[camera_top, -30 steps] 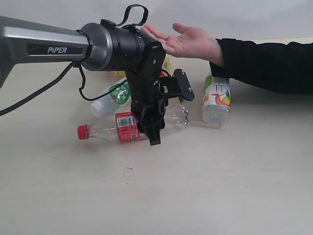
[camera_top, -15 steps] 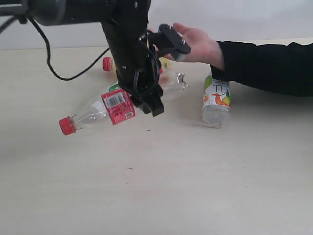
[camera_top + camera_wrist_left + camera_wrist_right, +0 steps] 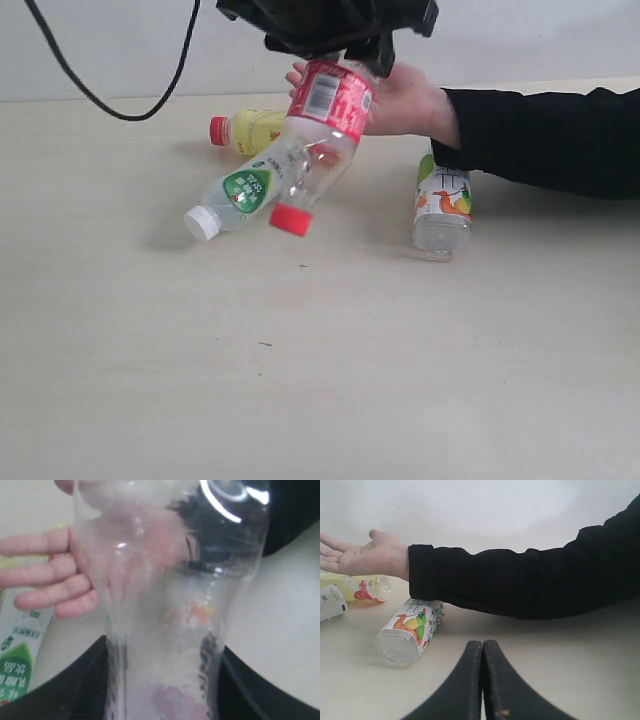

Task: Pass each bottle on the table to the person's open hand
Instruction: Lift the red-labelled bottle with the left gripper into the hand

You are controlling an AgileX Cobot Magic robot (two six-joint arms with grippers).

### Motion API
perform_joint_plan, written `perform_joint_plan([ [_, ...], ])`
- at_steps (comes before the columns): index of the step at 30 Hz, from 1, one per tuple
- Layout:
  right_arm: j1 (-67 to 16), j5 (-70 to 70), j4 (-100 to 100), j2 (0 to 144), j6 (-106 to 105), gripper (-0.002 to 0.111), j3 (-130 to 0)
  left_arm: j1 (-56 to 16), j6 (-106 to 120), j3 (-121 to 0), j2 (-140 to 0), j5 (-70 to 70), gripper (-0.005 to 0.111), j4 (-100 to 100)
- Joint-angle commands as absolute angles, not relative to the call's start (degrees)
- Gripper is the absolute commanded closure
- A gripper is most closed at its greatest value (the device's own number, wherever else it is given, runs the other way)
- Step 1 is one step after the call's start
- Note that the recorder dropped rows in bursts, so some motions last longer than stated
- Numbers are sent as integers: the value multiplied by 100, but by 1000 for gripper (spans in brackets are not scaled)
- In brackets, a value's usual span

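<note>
While the right tool (image 3: 482, 680) idles pressed together, the left tool (image 3: 335, 45) clamps the red-capped clear bottle (image 3: 320, 130) by the open hand (image 3: 400, 95) for handover.

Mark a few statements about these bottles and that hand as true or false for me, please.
1. The left tool holds the clear red-capped bottle up off the table. True.
2. That bottle's red cap points upward. False: it points down toward the table.
3. The person's hand is clenched in a fist. False: it is open, palm up.
4. The yellow bottle lies on its side on the table. True.
5. The right tool grips a bottle. False: it is shut on nothing.
</note>
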State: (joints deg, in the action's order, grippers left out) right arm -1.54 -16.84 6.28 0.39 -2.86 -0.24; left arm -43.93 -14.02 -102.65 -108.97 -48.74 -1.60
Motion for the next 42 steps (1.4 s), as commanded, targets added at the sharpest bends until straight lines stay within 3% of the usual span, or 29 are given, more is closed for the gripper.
perform_joint_plan([
  [1, -130, -1652, 606, 0, -293, 108, 0, -4378, -1838, -11122, -11434, -4748, 107, -232],
  [10, -130, -1652, 606, 0, -293, 108, 0, -3999, -2476, -12114, -12486, -4607, 107, -792],
  [33, -130, -1652, 606, 0, -293, 108, 0, -3236, -2422, -12124, -13196, -3258, 106, -2178],
  [42, -130, -1652, 606, 0, -293, 108, 0, -3198, -2399, -12124, -13174, -3432, 82, -2154],
])
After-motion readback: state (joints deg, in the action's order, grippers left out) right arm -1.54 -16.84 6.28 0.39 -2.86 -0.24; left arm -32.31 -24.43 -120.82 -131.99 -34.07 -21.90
